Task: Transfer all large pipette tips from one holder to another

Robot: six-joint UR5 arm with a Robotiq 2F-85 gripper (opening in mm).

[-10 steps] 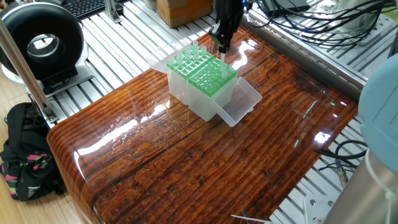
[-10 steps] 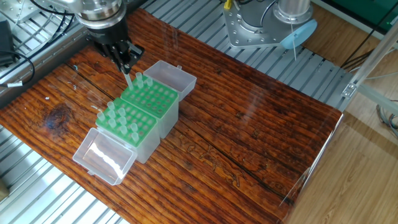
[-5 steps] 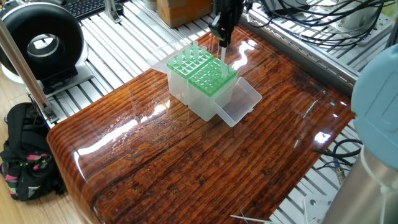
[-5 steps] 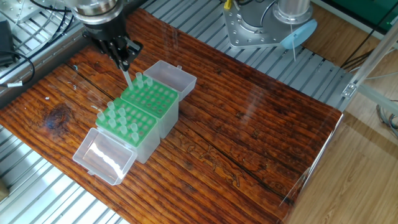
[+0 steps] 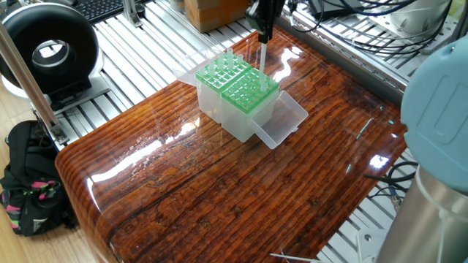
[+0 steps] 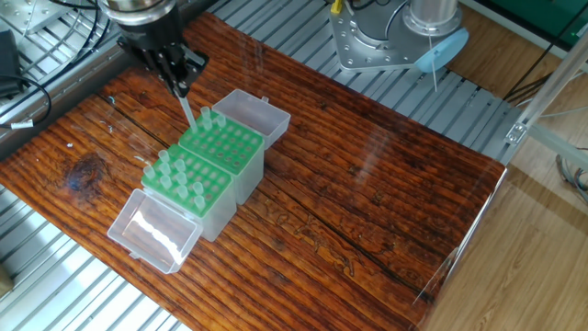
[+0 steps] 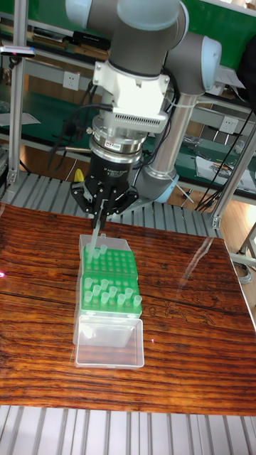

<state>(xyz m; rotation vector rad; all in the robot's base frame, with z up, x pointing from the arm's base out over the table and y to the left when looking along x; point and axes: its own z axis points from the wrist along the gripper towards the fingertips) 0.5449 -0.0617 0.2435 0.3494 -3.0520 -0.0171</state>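
My gripper (image 6: 181, 85) is shut on one large pipette tip (image 6: 187, 108), a translucent cone point down, its lower end still in a hole at the back corner of the far green holder (image 6: 228, 145). Two tips (image 6: 211, 118) stand in that holder's corner. The near green holder (image 6: 182, 181) carries several tips. In the tall fixed view the gripper (image 7: 102, 212) holds the tip (image 7: 97, 232) partly in the far holder (image 7: 108, 264). From the opposite side the gripper (image 5: 263, 35) is above the holders (image 5: 248, 91), its tip still partly in one.
Each clear box has an open lid lying flat: one (image 6: 152, 230) at the near end, one (image 6: 253, 112) at the far end. Cables (image 5: 344, 22) and metal rails border the wooden table (image 6: 367, 211). The arm's base (image 6: 395, 37) stands at the table's back.
The gripper has risen a little with the tip in it, so the tip is drawn partly out of its hole at the far holder's corner. The holders have not moved.
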